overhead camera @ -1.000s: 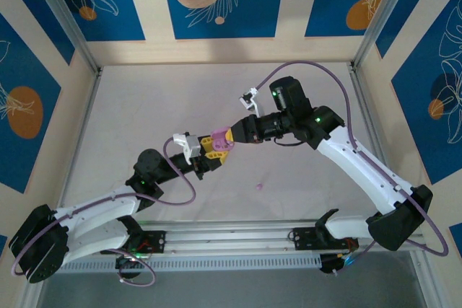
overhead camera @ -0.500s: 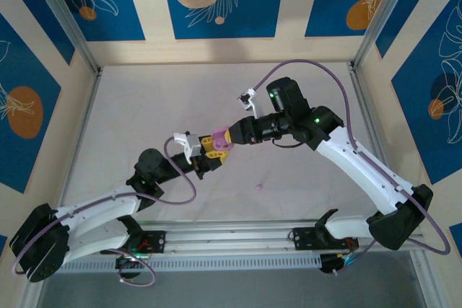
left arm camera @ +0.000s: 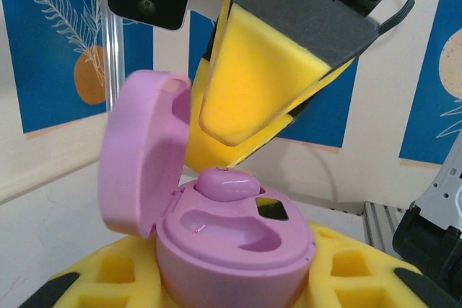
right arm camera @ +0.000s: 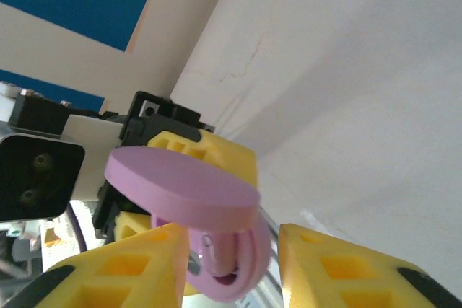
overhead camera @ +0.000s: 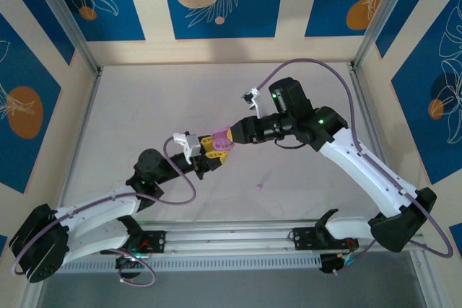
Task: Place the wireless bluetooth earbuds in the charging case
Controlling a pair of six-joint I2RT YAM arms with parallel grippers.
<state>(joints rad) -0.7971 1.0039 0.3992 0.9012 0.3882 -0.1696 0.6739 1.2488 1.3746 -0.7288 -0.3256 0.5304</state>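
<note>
Earbud [left arm camera: 225,182], pink, sits proud in the far socket of the open charging case [left arm camera: 238,257], just under one fingertip [left arm camera: 231,131] of the right gripper [right arm camera: 231,250], whose fingers are spread and pinch nothing. Left gripper [overhead camera: 210,152] clamps the case body, lid [left arm camera: 141,149] upright. Near socket empty. A second earbud [overhead camera: 258,187] lies on the table [overhead camera: 144,106], below both grippers toward the bases. Judged the next pick, for the free right arm.
</note>
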